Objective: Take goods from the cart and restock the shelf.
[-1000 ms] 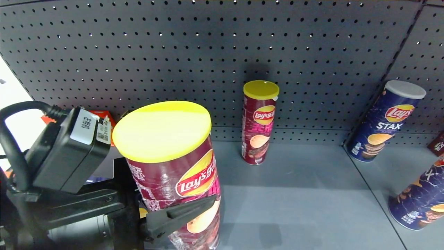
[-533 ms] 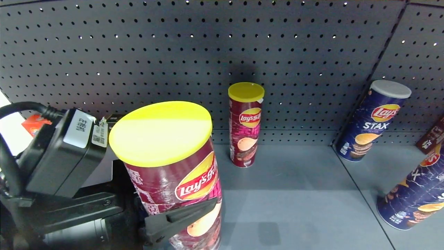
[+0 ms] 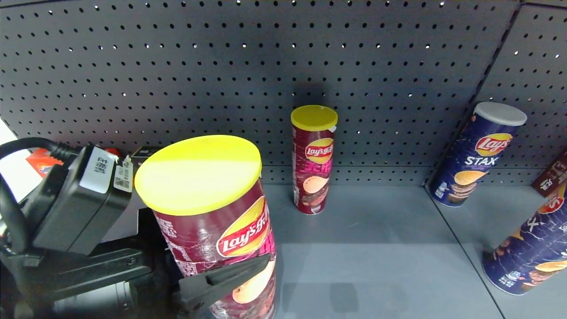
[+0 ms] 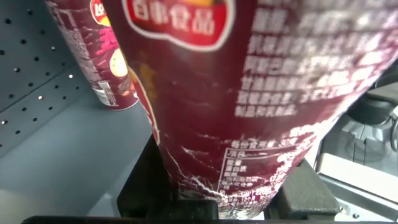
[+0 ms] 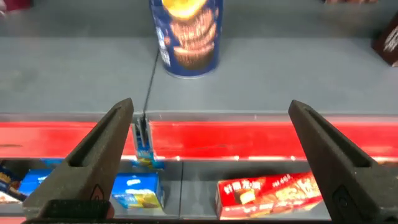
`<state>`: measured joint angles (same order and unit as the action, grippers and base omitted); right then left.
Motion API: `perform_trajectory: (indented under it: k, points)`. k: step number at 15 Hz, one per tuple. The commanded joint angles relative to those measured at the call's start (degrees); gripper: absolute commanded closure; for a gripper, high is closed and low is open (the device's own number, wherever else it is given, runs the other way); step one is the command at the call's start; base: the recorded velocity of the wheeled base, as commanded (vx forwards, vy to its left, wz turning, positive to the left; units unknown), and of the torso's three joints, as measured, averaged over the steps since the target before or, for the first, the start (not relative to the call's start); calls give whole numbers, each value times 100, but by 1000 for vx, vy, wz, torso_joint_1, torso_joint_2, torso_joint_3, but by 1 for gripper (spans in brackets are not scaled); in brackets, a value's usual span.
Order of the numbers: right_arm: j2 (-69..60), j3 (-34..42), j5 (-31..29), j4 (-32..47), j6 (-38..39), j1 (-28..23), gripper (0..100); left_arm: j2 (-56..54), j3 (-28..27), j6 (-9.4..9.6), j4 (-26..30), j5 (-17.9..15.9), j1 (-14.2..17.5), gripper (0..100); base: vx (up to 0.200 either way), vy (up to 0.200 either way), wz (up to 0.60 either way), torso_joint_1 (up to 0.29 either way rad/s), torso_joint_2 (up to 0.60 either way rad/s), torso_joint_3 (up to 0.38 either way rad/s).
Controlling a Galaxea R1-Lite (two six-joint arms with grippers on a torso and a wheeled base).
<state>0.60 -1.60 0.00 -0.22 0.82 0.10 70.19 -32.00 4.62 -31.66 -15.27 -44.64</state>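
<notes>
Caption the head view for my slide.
Left end effector holds a maroon chip can at the shelf; second can stands behind.

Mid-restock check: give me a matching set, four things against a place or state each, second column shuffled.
Things:
1. held maroon can
2. back maroon can
3. rear blue can
4. right gripper

Place or state:
a. open
b. grey lid
c. clamped in the left gripper
d. standing by the pegboard

Pairs: 1-c, 2-d, 3-b, 4-a
</notes>
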Motion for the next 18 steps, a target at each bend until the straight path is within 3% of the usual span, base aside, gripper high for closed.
perform_trajectory:
  k: [1,4,8,10,13,18]
  points:
    - [608,-1255,53,312,340,148,0,-111,-17,-40,2,-2,52,100,0,0,0,0,0,0]
    - [679,-1906,826,540,340,535,0,-120,18,-102,2,7,131,100,0,0,0,0,0,0]
    - [1821,-2776,1441,382,244,711,0,-111,-8,-102,2,16,166,100,0,0,0,0,0,0]
    - [2656,-3250,1714,171,-249,764,0,-111,1,-102,2,7,237,100,0,0,0,0,0,0]
    - [3438,-3391,1811,-567,-363,860,0,-111,27,-102,2,7,245,100,0,0,0,0,0,0]
    - [4502,-3998,1802,-751,-512,1511,0,-111,10,-102,-7,-11,333,100,0,0,0,0,0,0]
